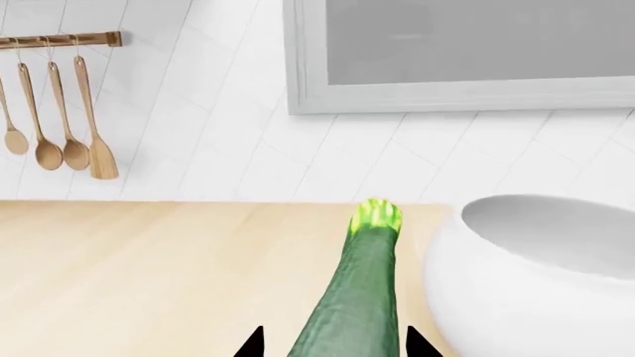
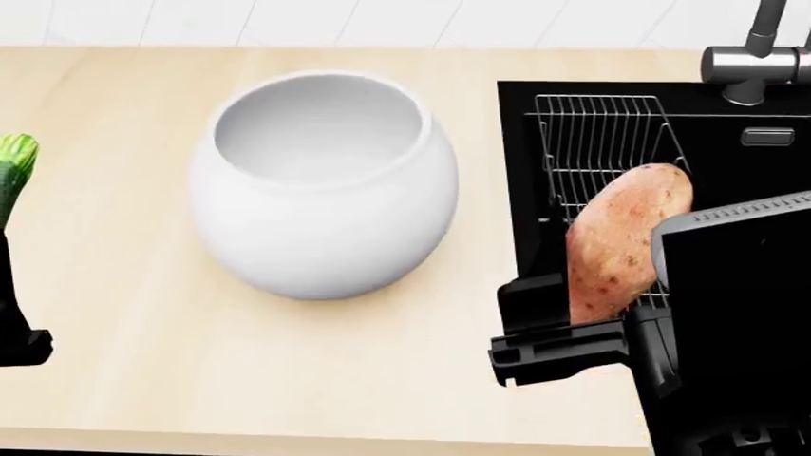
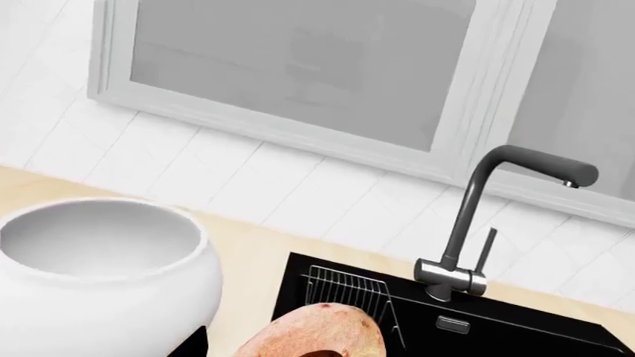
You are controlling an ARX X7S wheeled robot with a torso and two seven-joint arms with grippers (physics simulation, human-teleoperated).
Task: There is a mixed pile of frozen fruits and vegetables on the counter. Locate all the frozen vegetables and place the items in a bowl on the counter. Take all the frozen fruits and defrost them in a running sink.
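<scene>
Both hands are loaded: the left hand, at the lower edge of the left wrist frame, is clamped on the zucchini, whose light green stem end points up the frame toward the tiled wall, with the bowl just beside it at the right; the right hand, at lower right of the head frame, is clamped on the sweet potato, which stands tilted above the edge where the worktop meets the black sink, in front of the wire rack. In the head frame the bowl sits at upper centre between the two hands, and its inside looks empty. The faucet rises at the right of the right wrist frame; no water is visible running from it. Judging from this, neither vegetable is in the bowl yet, though both are lifted and near it, so dropping them in is what remains of that half. The fruits are not in view, and the sink part appears not yet done
</scene>
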